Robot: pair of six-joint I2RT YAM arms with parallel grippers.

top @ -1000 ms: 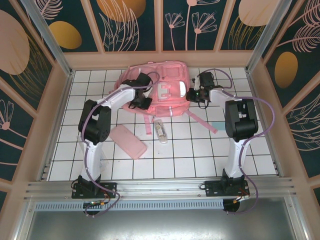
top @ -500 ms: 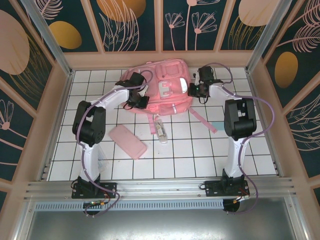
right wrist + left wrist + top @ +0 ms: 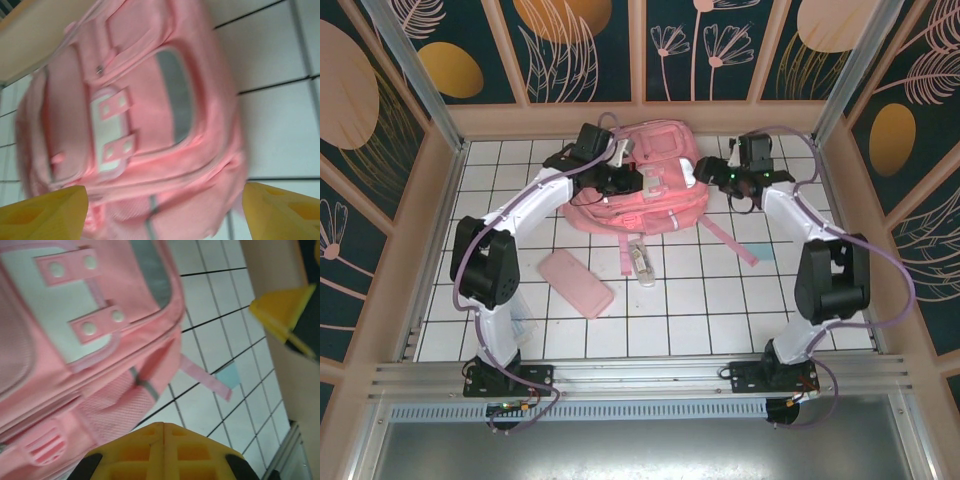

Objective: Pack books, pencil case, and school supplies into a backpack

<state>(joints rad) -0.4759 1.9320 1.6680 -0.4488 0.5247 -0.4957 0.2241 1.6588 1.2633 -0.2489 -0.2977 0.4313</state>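
Pink and soft, the backpack (image 3: 650, 190) lies at the far middle of the white-tiled worktop (image 3: 720, 310), front pockets up, a loose strap (image 3: 725, 232) trailing toward the near right. The left jaws sit over its middle; in the left wrist view the yellow fingers (image 3: 190, 455) are pressed together along a single seam, closed, with nothing visible between them and the bag's mesh side pocket just beyond. The right jaws hang just beside the bag's right edge; in the right wrist view the yellow fingers (image 3: 40, 210) stand wide apart at the two lower corners, holding nothing, the backpack lying beyond the gap. The flat pink pencil case (image 3: 576, 283) lies nearer the arms, left of centre, apart from the bag. The narrow transparent box (image 3: 641, 260) lies just below the bag's near edge. The pale-blue square (image 3: 760, 250) lies beside the strap's end.
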